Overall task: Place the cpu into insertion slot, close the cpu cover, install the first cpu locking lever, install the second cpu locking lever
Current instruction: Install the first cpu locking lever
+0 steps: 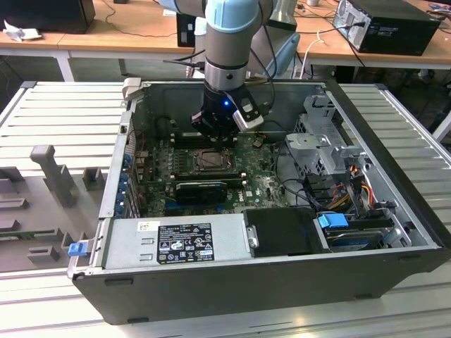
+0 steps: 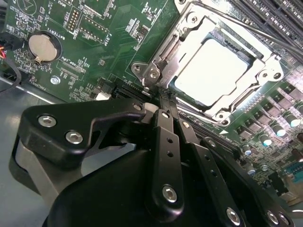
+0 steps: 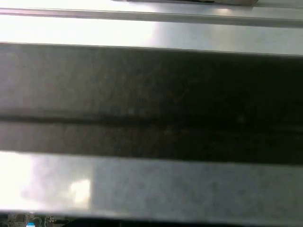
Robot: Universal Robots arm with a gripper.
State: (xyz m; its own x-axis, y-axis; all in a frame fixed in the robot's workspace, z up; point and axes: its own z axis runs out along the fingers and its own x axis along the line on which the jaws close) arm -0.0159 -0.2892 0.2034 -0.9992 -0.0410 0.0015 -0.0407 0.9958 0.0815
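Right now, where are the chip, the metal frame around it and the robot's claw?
cpu (image 2: 211,70): second wrist view, middle of its pale metal top.
cpu cover (image 2: 166,51): second wrist view, side bar of the metal frame beside the chip.
gripper (image 2: 166,105): second wrist view, the tips of its black fingers.

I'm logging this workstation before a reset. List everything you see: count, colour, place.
computer case: one, dark grey, open on the ribbed table
green motherboard: one, inside the case
cpu: one, pale silver, seated in the insertion slot
cpu cover: one, metal frame, down around the cpu
coin battery: one, silver, on the motherboard
power supply: one, grey, at the case's near wall
gripper: one, black, jaws together at the cover's edge
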